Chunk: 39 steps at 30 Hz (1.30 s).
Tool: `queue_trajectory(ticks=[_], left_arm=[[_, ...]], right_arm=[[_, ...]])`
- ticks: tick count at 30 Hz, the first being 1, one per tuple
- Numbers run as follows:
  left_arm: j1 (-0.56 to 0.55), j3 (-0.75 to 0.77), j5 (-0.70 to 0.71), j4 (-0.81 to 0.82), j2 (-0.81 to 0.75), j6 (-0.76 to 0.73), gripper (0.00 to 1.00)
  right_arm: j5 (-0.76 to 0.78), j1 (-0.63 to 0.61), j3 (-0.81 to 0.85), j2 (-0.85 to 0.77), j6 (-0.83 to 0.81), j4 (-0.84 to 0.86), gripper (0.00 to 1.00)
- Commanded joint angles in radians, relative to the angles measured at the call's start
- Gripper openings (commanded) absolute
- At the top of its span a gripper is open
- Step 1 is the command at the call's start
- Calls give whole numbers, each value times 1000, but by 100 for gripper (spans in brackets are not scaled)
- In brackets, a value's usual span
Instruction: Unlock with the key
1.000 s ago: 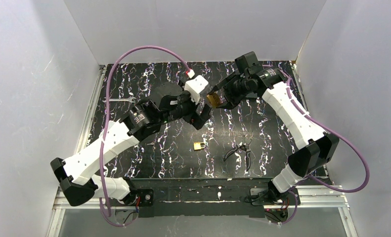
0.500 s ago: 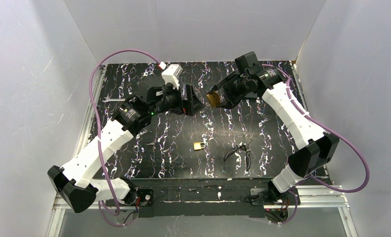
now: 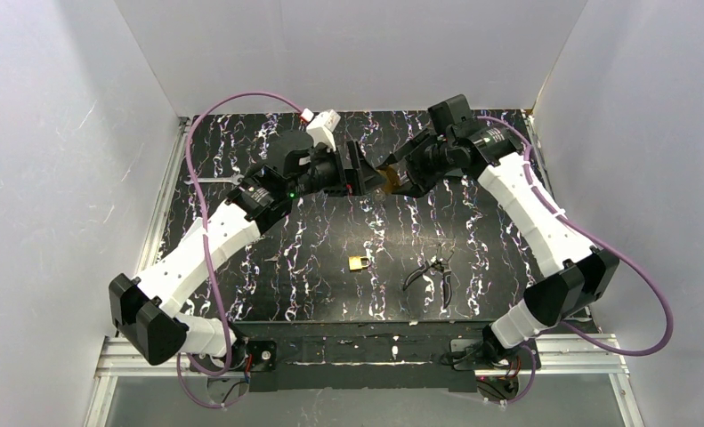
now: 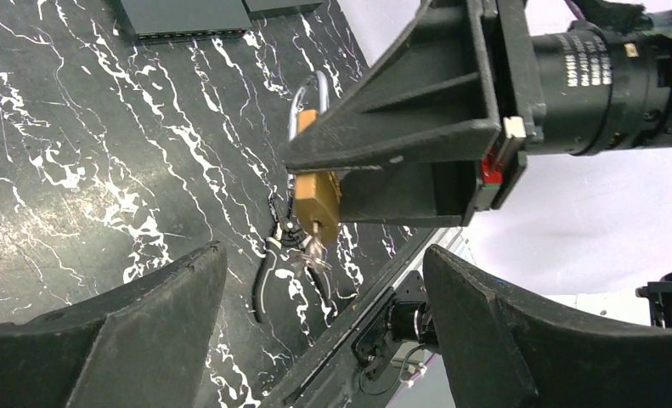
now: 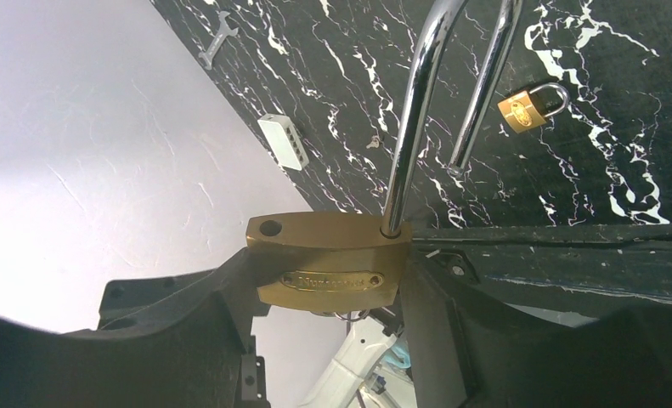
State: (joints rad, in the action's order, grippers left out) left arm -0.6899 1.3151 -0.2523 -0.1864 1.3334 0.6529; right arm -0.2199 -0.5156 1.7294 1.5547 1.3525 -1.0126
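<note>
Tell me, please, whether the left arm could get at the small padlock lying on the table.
Probably yes: the left gripper hovers with empty, open jaws, the small padlock lies uncovered nearer its base, and the pliers lie apart beside it.

A table (image 3: 312, 267) with a black top veined in white, like marble, fills the middle of a small booth. Plain white panels close it in: a back wall (image 3: 348, 53), a left wall (image 3: 63, 160) and a right wall (image 3: 651, 133), all meeting the table's edges. An aluminium rail (image 3: 157, 222) runs along the table's left side, and more silver framing crosses the near edge. The light is soft and even, with faint grey shading in the corners.
</note>
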Motion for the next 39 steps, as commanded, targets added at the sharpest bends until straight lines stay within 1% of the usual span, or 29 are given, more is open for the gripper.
queue_trajectory(ticks=[1, 7, 13, 17, 27, 29, 30, 35, 39], left_arm=[[-1, -10, -9, 64, -13, 14, 83], [-1, -24, 5, 120, -7, 47, 79], [-2, -12, 4, 136, 20, 55, 75], [-2, 0, 1, 113, 41, 50, 73], [-1, -15, 5, 174, 84, 104, 64], [-1, -22, 15, 180, 96, 131, 60], [-3, -24, 18, 214, 102, 143, 59], [-3, -25, 22, 231, 123, 172, 50], [-5, -25, 30, 243, 131, 185, 35]], right_arm=[[-4, -1, -7, -77, 15, 66, 1], [-6, -1, -3, -76, 15, 72, 1], [-13, -1, 1, -74, 13, 76, 1], [-15, -1, 7, -74, 7, 78, 1], [-21, -1, 12, -80, 8, 86, 1], [-24, -1, 12, -83, 12, 96, 1], [-24, -1, 11, -85, 15, 104, 1], [-24, -1, 1, -95, 28, 130, 1], [-27, -1, 0, -99, 32, 134, 1]])
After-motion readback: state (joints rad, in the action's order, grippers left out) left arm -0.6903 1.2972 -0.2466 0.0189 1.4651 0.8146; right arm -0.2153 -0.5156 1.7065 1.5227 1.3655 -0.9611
